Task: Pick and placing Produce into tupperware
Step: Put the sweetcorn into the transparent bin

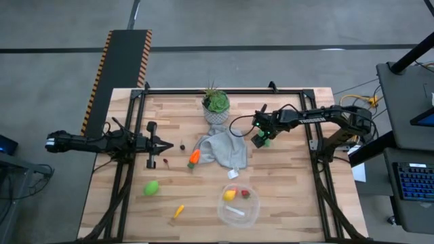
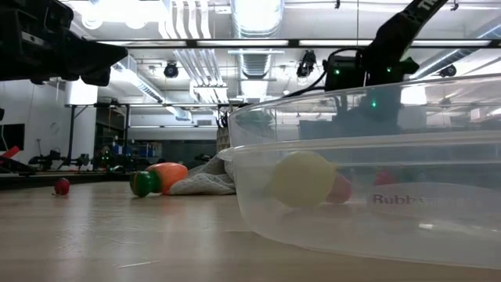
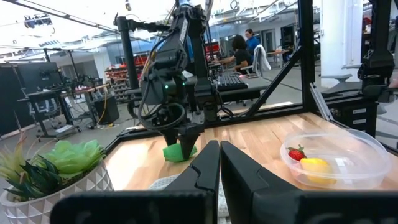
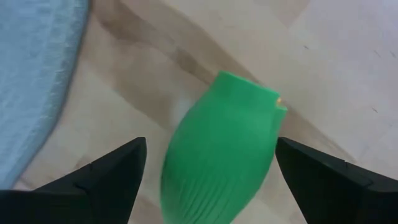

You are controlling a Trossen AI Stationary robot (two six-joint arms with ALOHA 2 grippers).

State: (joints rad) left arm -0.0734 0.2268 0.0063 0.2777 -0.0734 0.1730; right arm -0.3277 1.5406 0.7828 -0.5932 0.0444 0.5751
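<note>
The clear tupperware stands at the table's near middle, holding a yellow lemon and a red berry. My right gripper is open and points down over a green ribbed vegetable lying on the table right of the grey cloth. Its fingers stand on either side of the vegetable with a gap on each side. My left gripper is shut and empty at the table's left. A green oval, an orange carrot, a small yellow carrot and tiny red berries lie on the table.
A leafy plant in a grey-white patterned pot stands at the far middle. A grey cloth lies crumpled in front of it, beside the carrot. A dark frame runs around the table's edges. People sit at desks in the room beyond.
</note>
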